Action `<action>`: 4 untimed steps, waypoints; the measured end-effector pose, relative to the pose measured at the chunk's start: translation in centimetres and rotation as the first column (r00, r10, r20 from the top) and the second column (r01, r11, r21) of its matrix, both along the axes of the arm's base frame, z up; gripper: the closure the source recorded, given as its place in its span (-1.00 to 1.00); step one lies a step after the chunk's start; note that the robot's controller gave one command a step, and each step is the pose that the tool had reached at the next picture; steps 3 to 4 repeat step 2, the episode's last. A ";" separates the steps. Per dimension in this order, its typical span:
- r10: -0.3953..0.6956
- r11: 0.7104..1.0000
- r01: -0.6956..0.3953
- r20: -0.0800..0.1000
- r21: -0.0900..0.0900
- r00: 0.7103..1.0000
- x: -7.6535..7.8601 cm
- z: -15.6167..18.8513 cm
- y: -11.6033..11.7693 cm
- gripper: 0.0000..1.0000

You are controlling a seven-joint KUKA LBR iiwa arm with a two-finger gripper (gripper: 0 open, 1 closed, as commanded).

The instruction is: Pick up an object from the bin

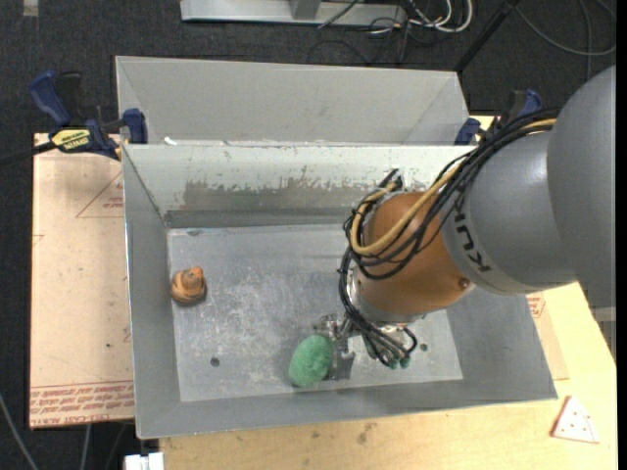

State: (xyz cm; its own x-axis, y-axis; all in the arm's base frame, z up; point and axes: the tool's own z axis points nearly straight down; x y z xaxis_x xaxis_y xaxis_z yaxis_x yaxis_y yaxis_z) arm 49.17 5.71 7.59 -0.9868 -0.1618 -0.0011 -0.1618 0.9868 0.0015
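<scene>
Bin (255, 302) holds one orange knob (188, 284), one green lump (311, 363) beside the hand (340, 353), grip state unclear.

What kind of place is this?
Probably a robot testing lab: a big grey robot arm reaches into a grey metal bin holding a lumpy green object and a small rounded orange-brown object, with loose cables on the dark floor.

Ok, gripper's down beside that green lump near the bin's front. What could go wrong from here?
1. The gripper sits at the right edge of the green lump, not centred over it; a grasp may only clip it or nudge it away.
2. The lump lies close to the bin's front wall, leaving little room to correct.
3. The wrist's cables hang by the contact, making a grip hard to confirm.
</scene>
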 end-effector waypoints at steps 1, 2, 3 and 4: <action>0.000 1.000 0.000 0.000 0.000 1.000 0.0 0.0 0.0 1.00; -0.035 0.999 0.035 0.002 0.000 0.999 0.9 13.5 0.5 1.00; -0.035 0.999 0.035 0.002 0.000 0.999 0.9 13.5 0.5 1.00; -0.035 0.999 0.035 0.002 0.000 0.999 0.9 13.5 0.5 1.00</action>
